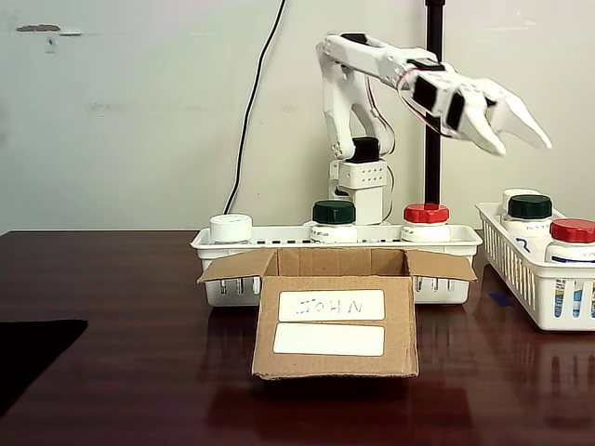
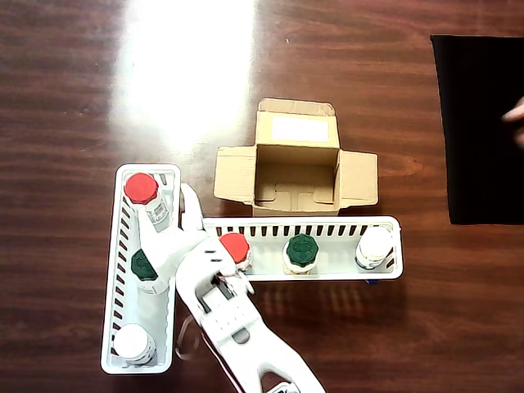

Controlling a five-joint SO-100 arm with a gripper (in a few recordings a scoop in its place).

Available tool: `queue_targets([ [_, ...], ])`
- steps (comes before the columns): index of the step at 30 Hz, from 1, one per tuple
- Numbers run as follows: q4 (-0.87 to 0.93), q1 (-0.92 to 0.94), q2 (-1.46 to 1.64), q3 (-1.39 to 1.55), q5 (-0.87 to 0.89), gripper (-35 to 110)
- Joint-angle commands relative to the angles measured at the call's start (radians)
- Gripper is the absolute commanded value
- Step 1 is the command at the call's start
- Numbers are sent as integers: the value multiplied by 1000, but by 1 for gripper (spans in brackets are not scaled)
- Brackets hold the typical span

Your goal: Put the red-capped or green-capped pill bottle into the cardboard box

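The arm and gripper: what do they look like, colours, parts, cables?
The arm is white plastic with black servo blocks at the joints. The gripper has two pointed white fingers. Thin wires loop near the wrist and base. A black cable runs down the wall behind.

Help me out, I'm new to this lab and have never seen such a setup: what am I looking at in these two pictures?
The white machine is a small robot arm on a dark wooden table. One picture is taken from the front, the other from straight above. Its pincer is open, holds nothing, and hangs above a white basket of pill bottles. A second basket holds a red-capped bottle, a green-capped bottle and a white-capped one. In front stands an open, empty cardboard box labelled JOHN.
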Motion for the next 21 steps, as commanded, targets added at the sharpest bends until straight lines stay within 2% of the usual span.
queue_targets([
  [1,-101,28,-77,-120,6,61],
  [8,-183,61,-221,-183,25,61],
  [21,-189,23,-454,-442,12,61],
])
